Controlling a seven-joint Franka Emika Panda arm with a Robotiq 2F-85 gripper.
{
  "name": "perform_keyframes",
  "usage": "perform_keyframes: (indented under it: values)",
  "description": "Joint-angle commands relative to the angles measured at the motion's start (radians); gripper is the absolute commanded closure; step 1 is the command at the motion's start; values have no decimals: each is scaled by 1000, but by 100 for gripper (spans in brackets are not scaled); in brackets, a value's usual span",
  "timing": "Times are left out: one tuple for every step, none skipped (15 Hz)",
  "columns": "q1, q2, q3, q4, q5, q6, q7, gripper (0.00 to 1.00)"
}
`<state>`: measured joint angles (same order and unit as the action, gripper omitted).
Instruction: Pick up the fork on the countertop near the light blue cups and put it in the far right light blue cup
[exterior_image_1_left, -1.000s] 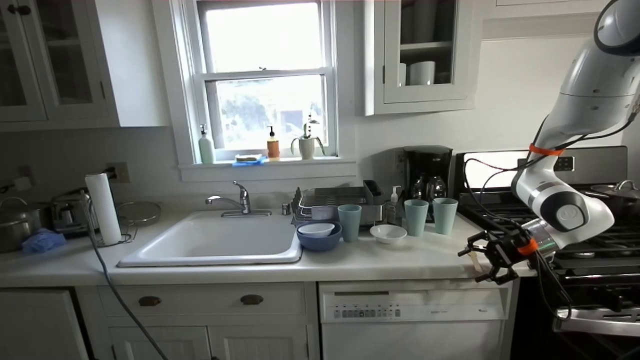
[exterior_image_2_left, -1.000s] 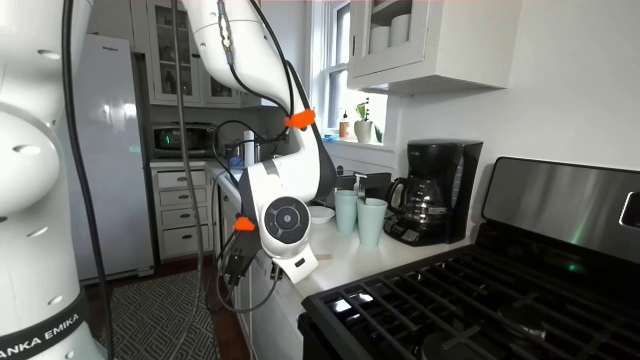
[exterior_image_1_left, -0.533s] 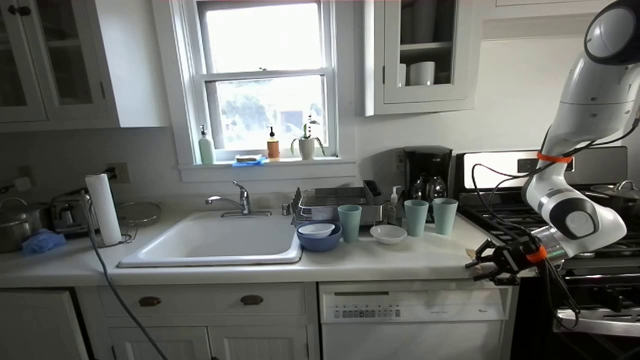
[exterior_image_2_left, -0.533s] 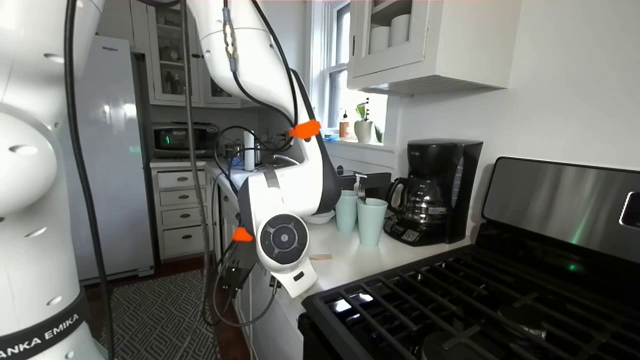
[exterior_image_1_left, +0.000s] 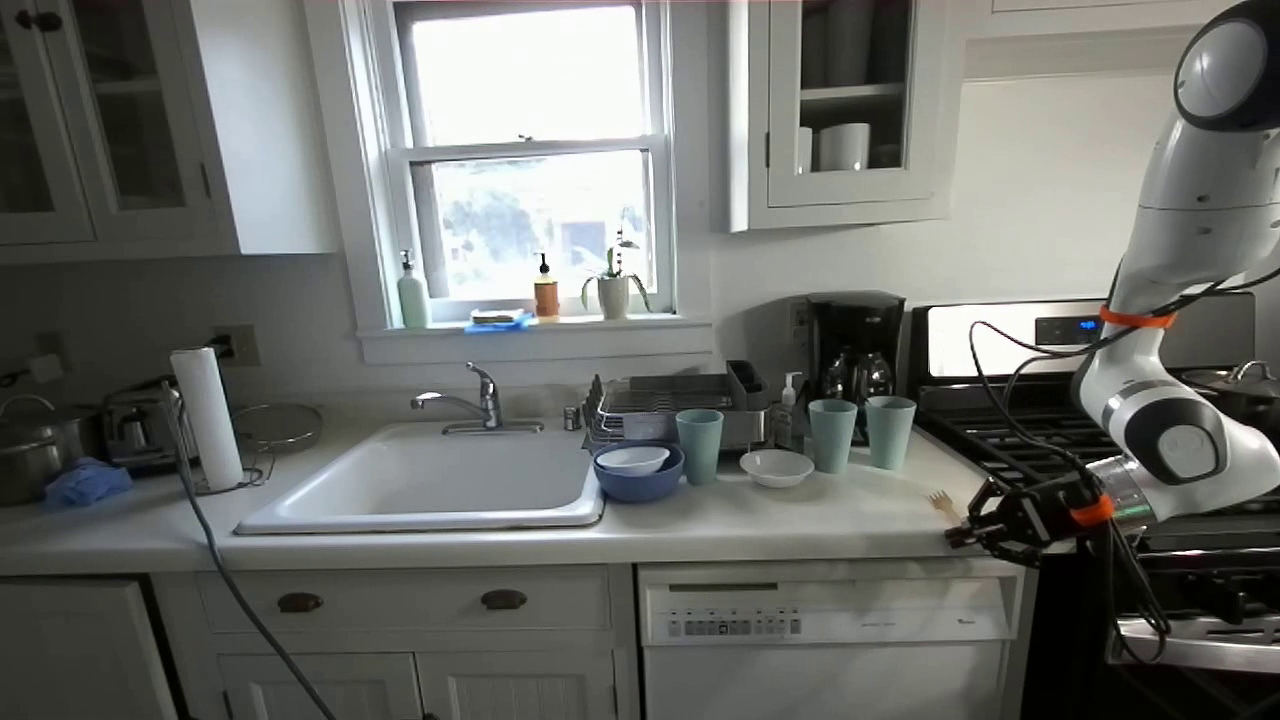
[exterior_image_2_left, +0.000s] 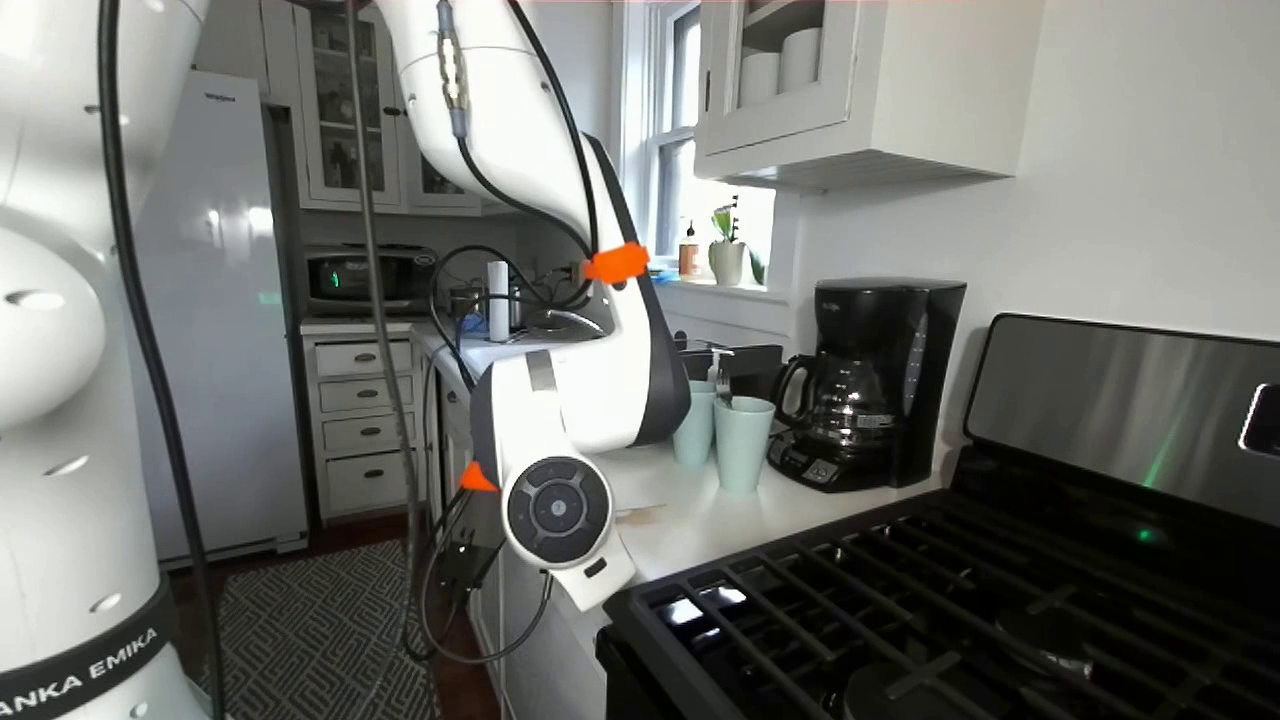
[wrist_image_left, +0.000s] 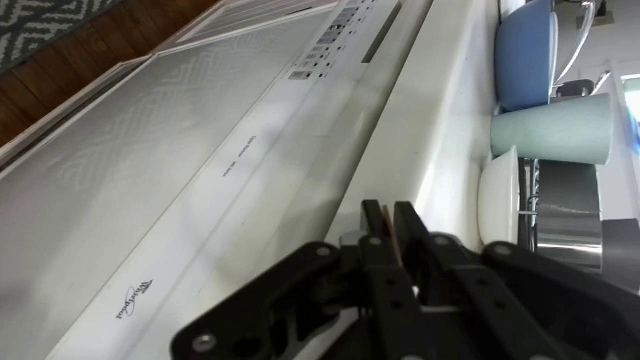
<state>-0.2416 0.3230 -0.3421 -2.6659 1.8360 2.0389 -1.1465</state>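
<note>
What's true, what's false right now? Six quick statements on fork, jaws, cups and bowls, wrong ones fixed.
1. The fork points its prongs away from the jaws. True.
2. The jaws are spread wide. False: they are shut, apparently on the fork's handle.
3. A small white bowl sits in the blue bowl. True.
4. The far right light blue cup stands upright on the countertop. True.
5. The fork stands in that cup. False: it is apart from it, near the countertop's front edge.
6. The blue bowl stands between two light blue cups. False: in an exterior view, the white dish does.
</note>
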Motion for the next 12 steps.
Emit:
perform_keyframes:
  values:
    - [-18, -31, -22, -10, -1, -25, -30, 97]
    - [-16, -54, -26, -19, -9, -21, -36, 99]
    - [-16, -73, -31, -25, -17, -20, -45, 100]
    - [-15, -106, -39, -32, -26, -9, -56, 100]
    - [-15, -132, -45, -37, -33, 1, -64, 99]
    - [-14, -162, -51, -41, -43, 16, -64, 99]
    - [-16, -188, -55, -43, -53, 21, -68, 99]
    - [-18, -218, -57, -43, -78, 24, -60, 99]
    - [-20, -245, -57, -42, -107, 30, -41, 99]
    - [-27, -282, -59, -42, -140, 26, -20, 99]
    - [-38, -310, -60, -41, -185, 1, 25, 99]
    - [-50, -342, -63, -37, -246, -19, 95, 99]
